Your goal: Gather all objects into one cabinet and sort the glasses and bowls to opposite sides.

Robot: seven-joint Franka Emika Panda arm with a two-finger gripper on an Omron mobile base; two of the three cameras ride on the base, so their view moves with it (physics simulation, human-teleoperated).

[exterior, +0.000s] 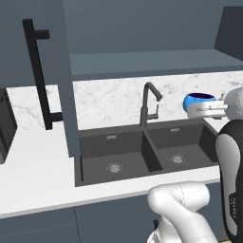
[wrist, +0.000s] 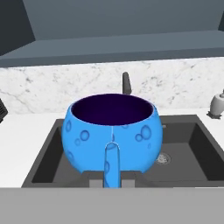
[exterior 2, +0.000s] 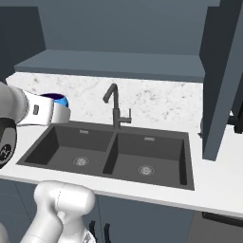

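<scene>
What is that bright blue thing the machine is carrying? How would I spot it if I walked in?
Find the dark double sink set in the white counter, with its black faucet behind. Above the sink's right basin, the white arm's end effector is shut on the small blue mug, holding it in the air. It is the one vivid blue thing here, spotted with darker bubbles and dark purple inside.
</scene>
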